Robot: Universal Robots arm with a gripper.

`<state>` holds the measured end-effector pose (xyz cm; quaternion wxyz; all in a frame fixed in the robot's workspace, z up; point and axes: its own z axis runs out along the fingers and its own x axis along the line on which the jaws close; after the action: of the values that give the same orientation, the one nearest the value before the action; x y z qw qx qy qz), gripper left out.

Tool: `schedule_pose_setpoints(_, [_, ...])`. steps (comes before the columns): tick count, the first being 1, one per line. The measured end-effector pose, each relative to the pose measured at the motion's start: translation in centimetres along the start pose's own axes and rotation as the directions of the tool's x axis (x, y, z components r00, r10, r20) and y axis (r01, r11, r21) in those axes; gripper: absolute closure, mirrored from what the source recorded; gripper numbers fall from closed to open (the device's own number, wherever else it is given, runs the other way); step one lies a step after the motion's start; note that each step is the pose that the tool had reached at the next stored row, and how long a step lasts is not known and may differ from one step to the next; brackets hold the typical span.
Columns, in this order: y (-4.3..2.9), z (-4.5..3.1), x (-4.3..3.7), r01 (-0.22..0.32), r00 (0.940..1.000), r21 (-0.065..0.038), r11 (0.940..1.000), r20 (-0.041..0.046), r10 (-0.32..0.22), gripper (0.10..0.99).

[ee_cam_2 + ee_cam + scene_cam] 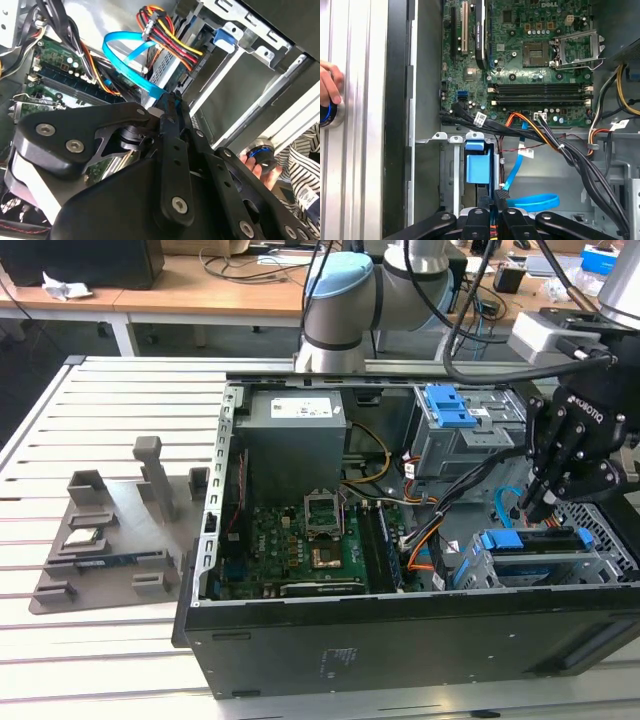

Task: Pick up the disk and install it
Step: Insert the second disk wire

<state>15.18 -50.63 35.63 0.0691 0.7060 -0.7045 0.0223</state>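
Gripper (537, 508) at the exterior view's right hung over my computer case (300, 660), fingers nearly together, holding nothing, just above the disk (530, 541) seated in its bay.

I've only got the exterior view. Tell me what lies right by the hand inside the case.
Observer: In the first wrist view, a light blue flat cable loops just beside the hand.
Operator: Report anything outside the case.
Observer: A person's fingers rest on a round blue-ringed button on the slatted table.
Operator: Check the memory slots.
Observer: The long black memory slots look empty in the first wrist view.
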Motion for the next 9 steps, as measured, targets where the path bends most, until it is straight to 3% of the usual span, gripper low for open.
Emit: schedule_pose_setpoints(9, [-1.06,1.00,0.20,0.000,1.0000,0.000,1.0000,-0.0005,0.000,0.925])
